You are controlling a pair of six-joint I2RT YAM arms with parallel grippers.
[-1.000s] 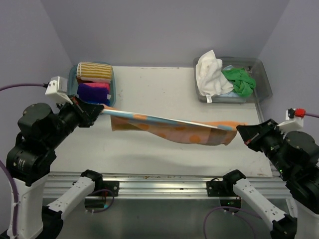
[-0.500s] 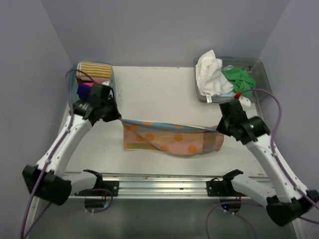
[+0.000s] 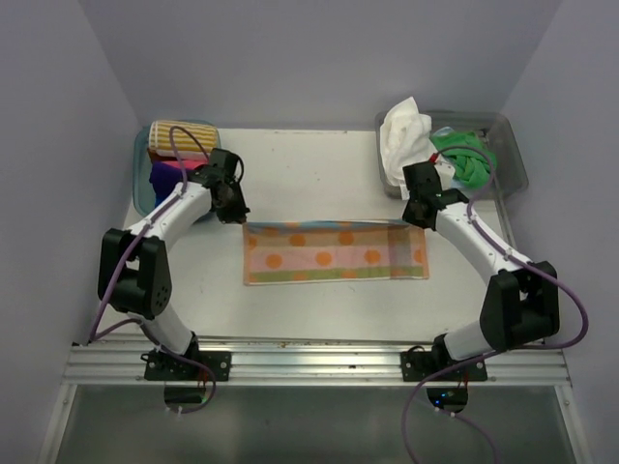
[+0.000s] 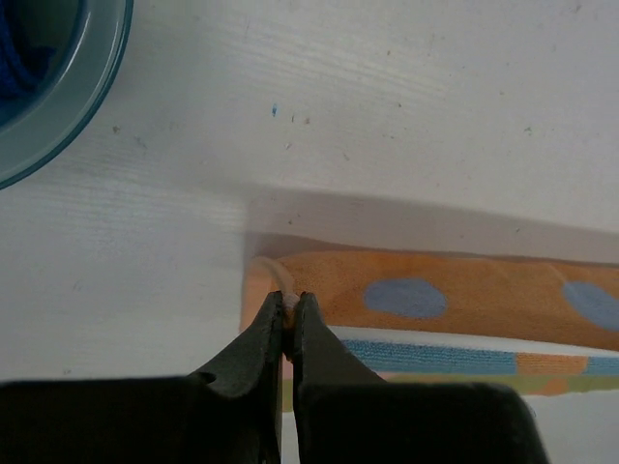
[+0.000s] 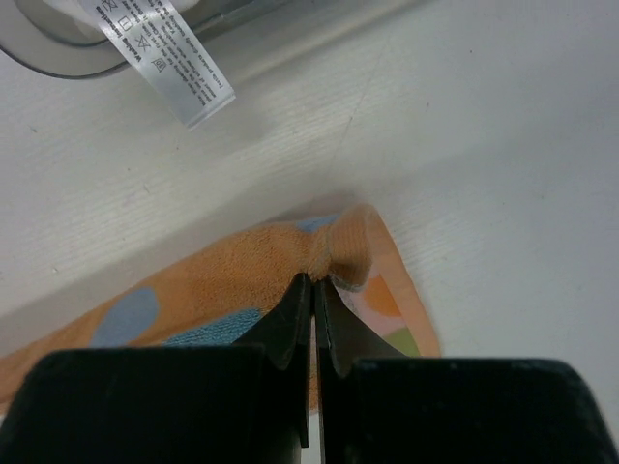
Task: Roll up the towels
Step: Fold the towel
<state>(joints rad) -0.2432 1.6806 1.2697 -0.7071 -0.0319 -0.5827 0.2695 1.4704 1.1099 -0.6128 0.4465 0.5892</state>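
An orange towel (image 3: 334,253) with dots and coloured stripes is stretched across the middle of the table, its far edge held up by both grippers. My left gripper (image 3: 237,215) is shut on its far left corner, and the left wrist view shows the pinched cloth edge between my left gripper (image 4: 288,300) tips, with the towel (image 4: 435,290) running right. My right gripper (image 3: 414,215) is shut on the far right corner. In the right wrist view my right gripper (image 5: 314,280) pinches a raised fold of the towel (image 5: 222,280).
A teal tub (image 3: 141,184) at the back left holds a rolled yellow-and-white striped towel (image 3: 182,137) and a purple one (image 3: 164,177). A clear tub (image 3: 508,155) at the back right holds a white towel (image 3: 406,135) and a green towel (image 3: 464,159). A metal rail runs along the near edge.
The towel was held stretched in the air between both grippers. Both arms have reached away from the bases and down, and only the near part of the towel is now down at the table.
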